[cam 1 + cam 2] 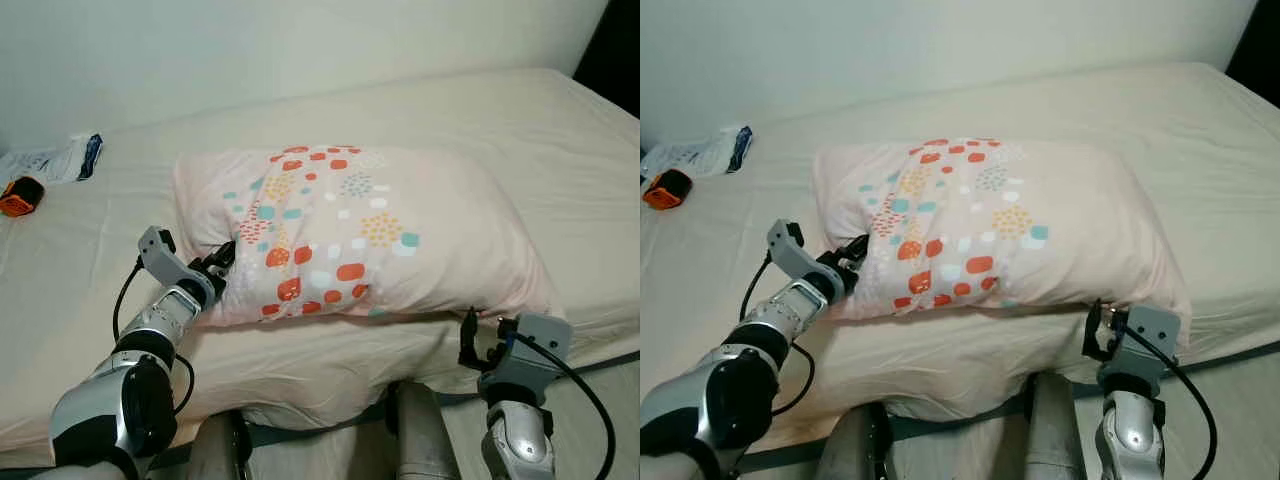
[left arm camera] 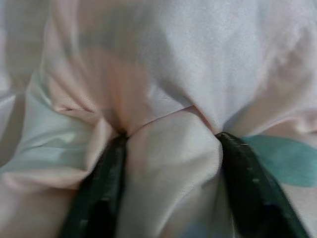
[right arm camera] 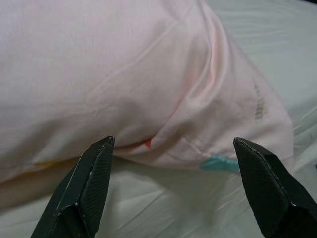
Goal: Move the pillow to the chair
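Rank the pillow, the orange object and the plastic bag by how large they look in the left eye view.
1. pillow, by far the largest.
2. plastic bag at the bed's far left.
3. orange object, smallest.
The bag and orange object lie farther from the camera, so their true sizes are unsure.

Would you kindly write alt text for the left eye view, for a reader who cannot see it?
A pale pink pillow with orange and teal spots lies on a cream bed, the robot's left claw pressed into its near left edge. The right claw sits open just short of the pillow's near right corner. A small orange object and a plastic packet rest at the far left.
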{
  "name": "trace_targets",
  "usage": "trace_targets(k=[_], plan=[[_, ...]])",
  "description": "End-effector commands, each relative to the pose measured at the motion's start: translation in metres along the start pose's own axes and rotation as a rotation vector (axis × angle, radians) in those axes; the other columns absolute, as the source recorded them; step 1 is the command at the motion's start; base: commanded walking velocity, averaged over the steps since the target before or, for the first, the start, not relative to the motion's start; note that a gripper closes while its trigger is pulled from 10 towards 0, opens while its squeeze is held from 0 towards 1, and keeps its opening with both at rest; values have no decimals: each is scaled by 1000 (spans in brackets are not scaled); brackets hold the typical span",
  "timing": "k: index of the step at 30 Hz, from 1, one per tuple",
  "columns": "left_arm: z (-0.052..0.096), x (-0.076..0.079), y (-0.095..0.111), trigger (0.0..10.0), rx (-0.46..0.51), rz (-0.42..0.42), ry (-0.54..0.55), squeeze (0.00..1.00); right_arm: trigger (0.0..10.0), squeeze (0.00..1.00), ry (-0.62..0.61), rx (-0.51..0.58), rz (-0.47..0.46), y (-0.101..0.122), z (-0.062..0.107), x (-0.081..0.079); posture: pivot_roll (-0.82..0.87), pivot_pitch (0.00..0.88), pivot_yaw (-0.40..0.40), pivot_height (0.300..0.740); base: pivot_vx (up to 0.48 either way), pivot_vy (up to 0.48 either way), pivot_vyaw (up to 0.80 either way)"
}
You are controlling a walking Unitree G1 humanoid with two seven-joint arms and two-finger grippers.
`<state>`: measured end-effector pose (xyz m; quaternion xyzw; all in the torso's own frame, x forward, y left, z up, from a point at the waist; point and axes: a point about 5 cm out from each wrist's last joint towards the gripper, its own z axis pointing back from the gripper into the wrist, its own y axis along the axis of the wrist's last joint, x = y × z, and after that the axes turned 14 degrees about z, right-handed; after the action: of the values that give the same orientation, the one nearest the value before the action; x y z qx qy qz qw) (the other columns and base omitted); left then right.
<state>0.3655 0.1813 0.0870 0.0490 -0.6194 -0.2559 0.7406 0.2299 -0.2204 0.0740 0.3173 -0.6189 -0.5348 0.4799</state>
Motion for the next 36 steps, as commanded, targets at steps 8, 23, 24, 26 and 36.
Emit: trace_targets(k=[8, 23, 24, 26, 36], plan=[[0, -1, -14, 0, -84, -36, -37, 0, 10000, 0, 3, -34, 1, -6, -4, 1, -155, 134, 55, 565, 0, 0, 0], [23, -5, 41, 0, -40, -121, -183, 0, 10000, 0, 30, -16, 4, -3, -9, -6, -143, 107, 64, 565, 0, 0, 0], [36, -7, 58, 0, -61, -117, -252, 0, 10000, 0, 33, -11, 3, -2, -10, -8, -141, 103, 65, 565, 0, 0, 0], [49, -12, 72, 0, -71, -122, -287, 0, 10000, 0, 35, -5, 1, -1, -11, -10, -132, 97, 66, 565, 0, 0, 0], [108, -36, 117, 0, -113, -145, -327, 0, 10000, 0, 43, 21, -4, 3, -14, -14, -118, 89, 72, 565, 0, 0, 0]])
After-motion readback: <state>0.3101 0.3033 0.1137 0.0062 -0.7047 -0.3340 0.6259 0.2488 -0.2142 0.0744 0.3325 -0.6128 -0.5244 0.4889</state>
